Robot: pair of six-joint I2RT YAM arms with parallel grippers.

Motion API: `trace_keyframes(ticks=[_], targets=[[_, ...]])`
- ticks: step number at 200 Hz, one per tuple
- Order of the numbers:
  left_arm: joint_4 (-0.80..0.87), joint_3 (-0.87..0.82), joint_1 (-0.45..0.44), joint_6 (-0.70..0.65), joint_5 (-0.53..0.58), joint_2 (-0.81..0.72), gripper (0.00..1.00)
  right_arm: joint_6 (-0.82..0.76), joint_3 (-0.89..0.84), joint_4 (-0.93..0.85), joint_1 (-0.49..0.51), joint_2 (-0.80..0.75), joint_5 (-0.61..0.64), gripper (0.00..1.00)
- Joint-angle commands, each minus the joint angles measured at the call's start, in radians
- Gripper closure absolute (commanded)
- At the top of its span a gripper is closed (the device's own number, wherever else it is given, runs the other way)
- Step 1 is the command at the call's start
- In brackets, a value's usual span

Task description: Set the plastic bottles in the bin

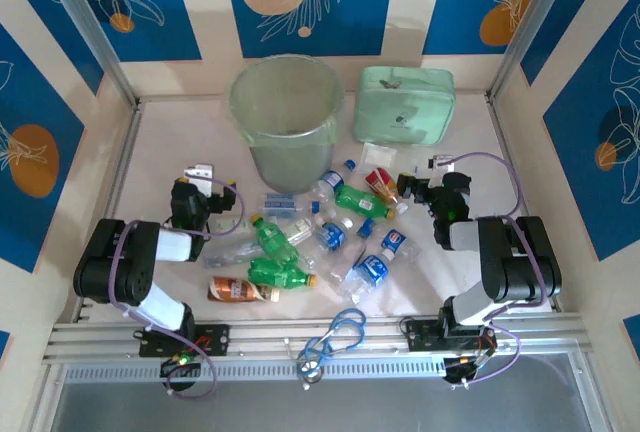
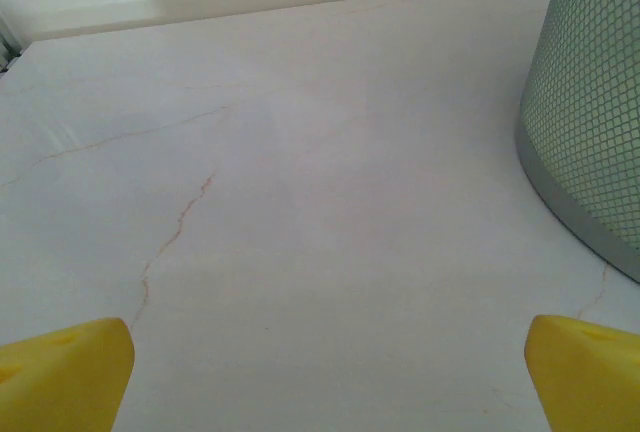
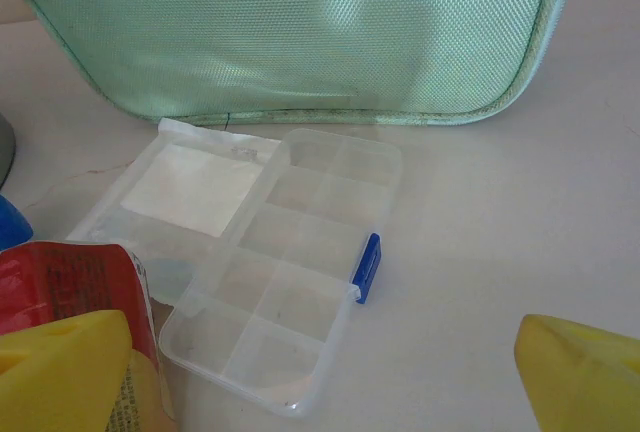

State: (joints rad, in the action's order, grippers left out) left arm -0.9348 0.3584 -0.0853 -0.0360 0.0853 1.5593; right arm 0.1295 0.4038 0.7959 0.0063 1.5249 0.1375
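The plastic bottles lie scattered mid-table: green ones (image 1: 272,240) (image 1: 362,202), a brown-orange one (image 1: 240,290), a red-labelled one (image 1: 380,184) and clear ones with blue labels (image 1: 372,270). Behind them stands the bin (image 1: 285,117), tall and pale green; the left wrist view catches its wall (image 2: 590,102). My left gripper (image 1: 205,180) (image 2: 325,382) is open over bare table, left of the bin. My right gripper (image 1: 418,184) (image 3: 325,382) is open over a clear compartment box (image 3: 290,272). The red-labelled bottle (image 3: 70,272) lies against its left finger.
A mint-green zip case (image 1: 403,102) marked "Medicine bag" (image 3: 300,32) lies right of the bin. A blue cord loop (image 1: 340,332) rests by the front rail. Walls enclose the table on three sides.
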Motion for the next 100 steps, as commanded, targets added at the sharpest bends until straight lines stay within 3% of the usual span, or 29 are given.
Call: trace_keyframes(ticks=[1, 100], targets=[[-0.006, 0.017, 0.007, -0.021, -0.022, 0.005, 0.00, -0.017, 0.009, 0.018, 0.000, -0.003, -0.013, 0.01], [0.014, 0.023, 0.016, -0.013, -0.044, 0.002, 0.00, -0.016, 0.009, 0.016, -0.002, -0.005, -0.013, 0.01]])
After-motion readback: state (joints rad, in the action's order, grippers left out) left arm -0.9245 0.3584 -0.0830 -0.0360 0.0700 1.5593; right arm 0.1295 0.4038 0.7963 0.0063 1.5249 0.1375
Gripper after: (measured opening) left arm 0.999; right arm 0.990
